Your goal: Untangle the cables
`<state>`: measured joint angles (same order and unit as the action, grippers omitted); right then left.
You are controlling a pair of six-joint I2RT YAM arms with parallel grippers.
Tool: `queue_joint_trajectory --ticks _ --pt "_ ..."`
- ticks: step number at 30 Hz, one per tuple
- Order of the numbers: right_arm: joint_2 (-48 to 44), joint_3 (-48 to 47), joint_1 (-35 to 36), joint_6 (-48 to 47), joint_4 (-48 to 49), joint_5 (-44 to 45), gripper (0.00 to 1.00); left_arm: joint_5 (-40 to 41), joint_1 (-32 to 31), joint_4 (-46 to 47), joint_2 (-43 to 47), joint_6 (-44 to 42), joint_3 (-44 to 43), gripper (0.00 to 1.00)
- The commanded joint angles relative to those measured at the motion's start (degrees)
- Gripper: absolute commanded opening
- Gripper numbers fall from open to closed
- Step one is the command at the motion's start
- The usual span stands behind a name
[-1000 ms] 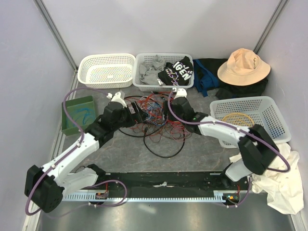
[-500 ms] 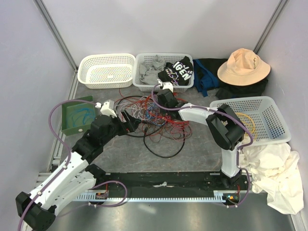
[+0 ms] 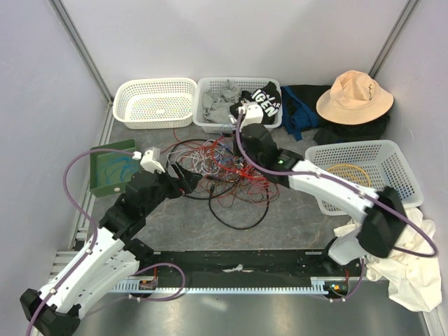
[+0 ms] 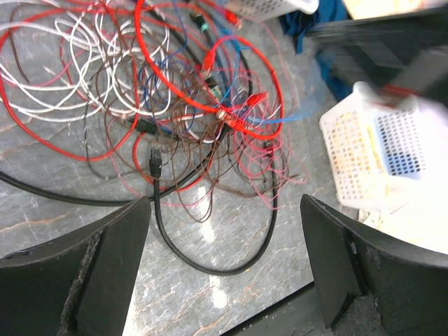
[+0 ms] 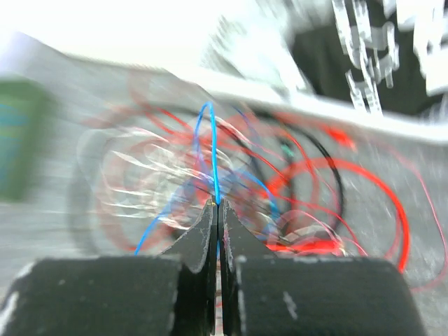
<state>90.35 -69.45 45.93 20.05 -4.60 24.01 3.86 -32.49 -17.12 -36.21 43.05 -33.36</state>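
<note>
Seen from above, the left fingers are spread wide at the near-left edge of the cables and hold nothing. The right arm reaches to the far side of the heap, its tip hard to make out under its own wrist. The cables lie in one loose tangle of red, white, black and blue strands in the middle of the bench, towards its far edge.

Little looks finished. A coiled blue cable lies in the green bin at the left edge. A yellow coil lies in the white basket at the right edge. I take these two as already sorted, with the bulk still knotted. At the far edge, the left basket looks empty and the middle basket holds grey and black clothing.

From the left wrist, both fingers frame the tangle without touching it. A thick black loop trails nearest to them. The right-hand basket shows clearly at the side.

From the right wrist, the right fingers are pressed together and pinch a blue strand that rises out of the heap. The rest of this view is smeared.
</note>
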Motion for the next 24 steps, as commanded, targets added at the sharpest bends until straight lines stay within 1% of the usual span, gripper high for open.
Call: queue_joint_trajectory --ticks 1,5,7,9,11,12,14,15,18,19,21,22,24 --pt "-12.3 -4.5 4.1 -2.9 -3.1 1.0 0.0 0.9 0.0 4.6 2.6 0.7 -0.1 0.95" --pt "-17.5 -7.4 4.6 -2.0 -7.3 -2.0 0.0 -0.6 0.0 10.5 4.6 1.8 1.3 0.98" --pt "-20.3 -7.2 4.8 -1.1 -8.8 -3.2 0.0 -1.4 0.0 13.8 5.4 1.6 1.4 0.99" --pt "-22.7 -6.7 4.9 -0.1 -9.5 -4.1 0.0 -2.8 0.0 17.4 5.9 0.3 1.4 1.0" --pt "-24.2 -6.0 4.9 0.5 -9.8 -5.4 0.0 -4.4 0.0 23.0 5.9 -1.6 2.5 1.0" --pt "-25.4 -5.8 4.9 0.9 -10.0 -5.9 0.0 -7.0 0.0 28.7 5.4 -2.2 3.3 1.0" --pt "-26.4 -5.9 4.9 1.6 -10.2 -7.3 0.0 -10.2 0.0 35.5 4.7 -2.4 6.9 1.0" --pt "-27.1 -6.1 4.9 1.9 -10.5 -7.7 0.0 -11.1 0.0 44.4 3.7 -2.3 10.2 0.99" --pt "-28.2 -7.1 4.9 2.3 -11.5 -8.5 0.0 -13.7 -0.2 58.6 1.3 -0.4 17.2 1.0" --pt "-28.4 -7.7 4.9 2.5 -11.7 -8.7 0.0 -14.2 -0.5 64.6 -0.5 -0.7 18.2 1.0" --pt "-28.6 -8.2 4.9 3.0 -12.4 -9.0 0.0 -16.6 -2.0 68.5 -2.5 -2.5 19.2 1.0" --pt "-28.6 -8.9 4.9 3.1 -12.8 -9.0 0.0 -16.9 -2.9 70.7 -3.9 -5.9 19.2 1.0" --pt "-28.1 -9.8 4.9 3.9 -13.8 -9.2 0.0 -16.4 -6.1 72.0 -4.7 -9.2 19.7 1.0"
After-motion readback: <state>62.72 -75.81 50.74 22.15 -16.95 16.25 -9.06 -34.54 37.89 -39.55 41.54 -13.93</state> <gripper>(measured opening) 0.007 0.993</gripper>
